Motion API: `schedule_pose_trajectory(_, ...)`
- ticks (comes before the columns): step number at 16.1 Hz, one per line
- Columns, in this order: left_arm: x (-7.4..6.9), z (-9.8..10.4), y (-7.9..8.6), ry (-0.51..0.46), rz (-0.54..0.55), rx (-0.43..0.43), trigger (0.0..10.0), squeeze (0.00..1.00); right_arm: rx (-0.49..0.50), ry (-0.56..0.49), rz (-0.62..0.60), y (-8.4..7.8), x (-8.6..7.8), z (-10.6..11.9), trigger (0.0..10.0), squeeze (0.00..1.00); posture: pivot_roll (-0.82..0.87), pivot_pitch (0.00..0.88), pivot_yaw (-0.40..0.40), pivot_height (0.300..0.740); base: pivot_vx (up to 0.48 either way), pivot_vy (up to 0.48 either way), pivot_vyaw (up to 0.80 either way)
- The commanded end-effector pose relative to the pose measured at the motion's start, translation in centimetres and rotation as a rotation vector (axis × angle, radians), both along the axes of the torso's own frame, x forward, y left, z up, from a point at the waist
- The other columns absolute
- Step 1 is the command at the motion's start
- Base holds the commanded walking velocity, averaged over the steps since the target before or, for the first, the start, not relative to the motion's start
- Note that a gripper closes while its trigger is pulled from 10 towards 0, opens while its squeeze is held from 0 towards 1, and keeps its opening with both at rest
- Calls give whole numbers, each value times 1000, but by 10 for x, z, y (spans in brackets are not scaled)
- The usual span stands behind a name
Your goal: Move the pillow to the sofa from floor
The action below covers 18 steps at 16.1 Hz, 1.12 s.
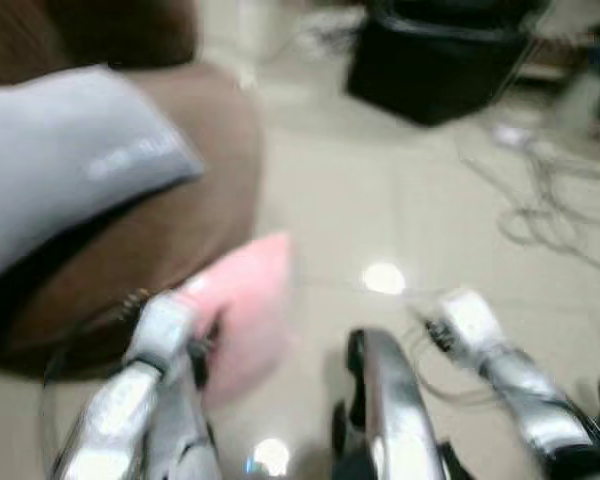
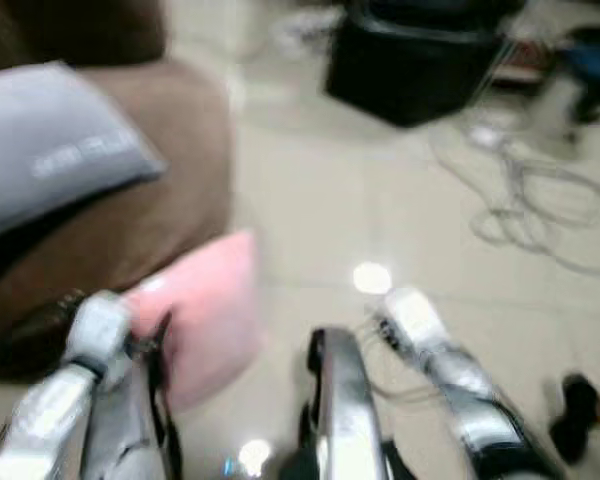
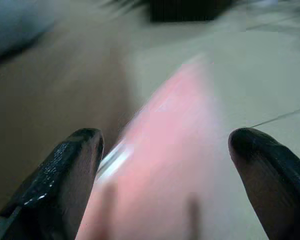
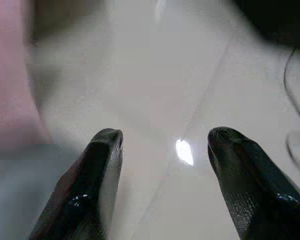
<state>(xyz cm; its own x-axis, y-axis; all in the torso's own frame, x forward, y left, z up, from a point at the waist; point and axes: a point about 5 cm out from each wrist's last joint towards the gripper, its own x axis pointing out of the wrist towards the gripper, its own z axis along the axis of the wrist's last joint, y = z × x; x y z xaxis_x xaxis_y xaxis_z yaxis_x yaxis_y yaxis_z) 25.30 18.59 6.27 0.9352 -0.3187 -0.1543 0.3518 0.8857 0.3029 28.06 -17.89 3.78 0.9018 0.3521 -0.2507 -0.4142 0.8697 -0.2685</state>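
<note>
Sofa (image 1: 195,215) first — it's the biggest thing I have on the head feed, a brown rounded bulk on the robot's left, with one grey cushion (image 1: 65,160) lying on top of it. Next down in size is the pale tiled floor (image 1: 380,190), which carries one black boxy object (image 1: 430,60) at the far side and a tangle of cables (image 1: 540,200) off to the right; everything is smeared, so I judge the camera is in motion. Then the one pink pillow (image 1: 245,310), which sits low against the foot of the sofa and, as far as I can make out, is not up on the seat, so the task reads to me as barely begun: the grasp, the lift and the placing all remain. I count two arms and two grippers. On its wrist feed the left gripper (image 3: 165,150) has its fingers spread wide with the pillow (image 3: 165,165) filling the gap between them, close in, but I see no pinch on the fabric — it has hold of nothing. The right gripper (image 4: 162,150) is likewise spread wide over bare tile and carries nothing, with a pink edge at the side of its view.
</note>
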Motion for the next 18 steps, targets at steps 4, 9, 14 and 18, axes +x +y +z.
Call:
schedule_pose_trajectory(4, 4, 3, 11, 37, -14, 54, 10000, 0, 121, -35, 67, 25, -21, 2, 10000, 0, 43, 216, -49, 513, 0, 0, 0)
schedule_pose_trajectory(9, 5, 11, 23, -17, 91, -85, 10000, 0, 208, -184, -96, 36, -29, 21, 10000, 0, 33, 206, -23, 513, 0, 0, 0)
schedule_pose_trajectory(14, 6, 11, 24, -11, 84, -99, 10000, 0, 226, -178, -139, 41, -34, 19, 10000, 0, 38, 195, -16, 513, 0, 0, 0)
schedule_pose_trajectory(18, 3, 2, 23, 37, 53, -49, 10000, 0, 229, -165, -129, 47, -38, 16, 10000, 0, 36, 190, -12, 513, 0, 0, 0)
